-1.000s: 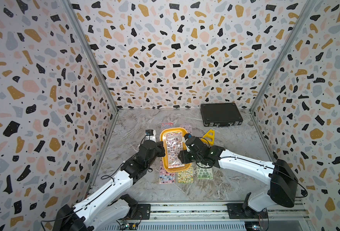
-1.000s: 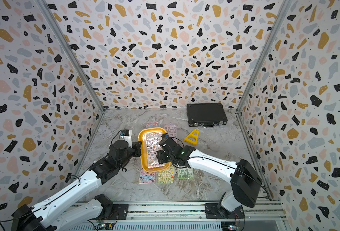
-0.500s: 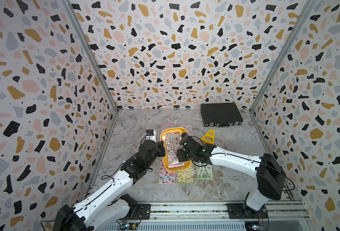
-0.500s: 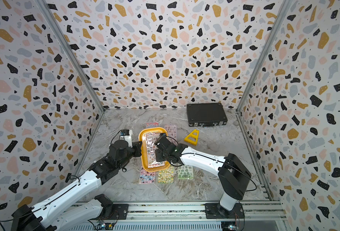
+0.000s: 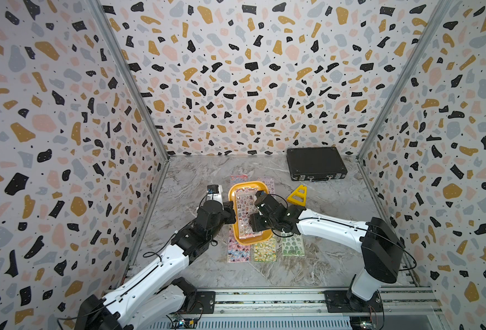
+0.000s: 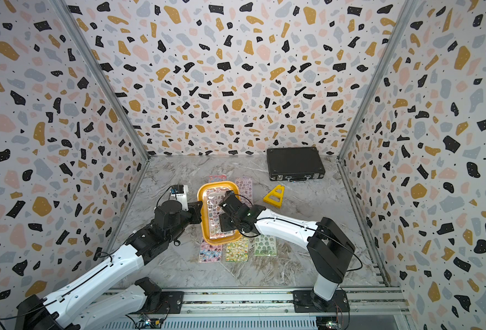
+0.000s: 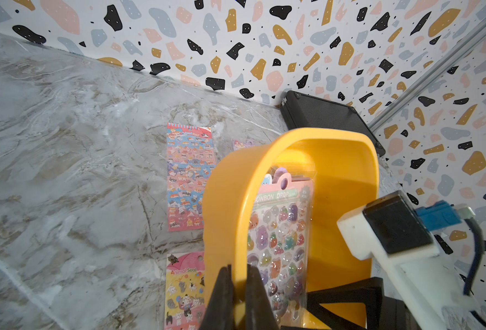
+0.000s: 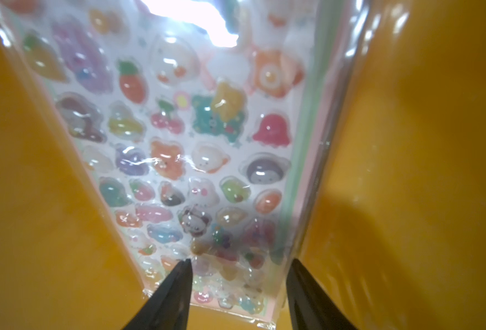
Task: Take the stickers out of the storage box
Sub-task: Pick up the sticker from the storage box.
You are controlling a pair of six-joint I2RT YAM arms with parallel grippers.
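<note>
Our left gripper is pinched tight on the left wall of the storage box. Our right gripper stands half spread, tips down over the near end of the sticker sheet lying inside. More stickers lie flat on the table just near of the box, others peek out at its far edge, and a black briefcase sits far right.

Marble tabletop: yellow storage box, sticker sheets at both ends, black briefcase, yellow triangular piece.
</note>
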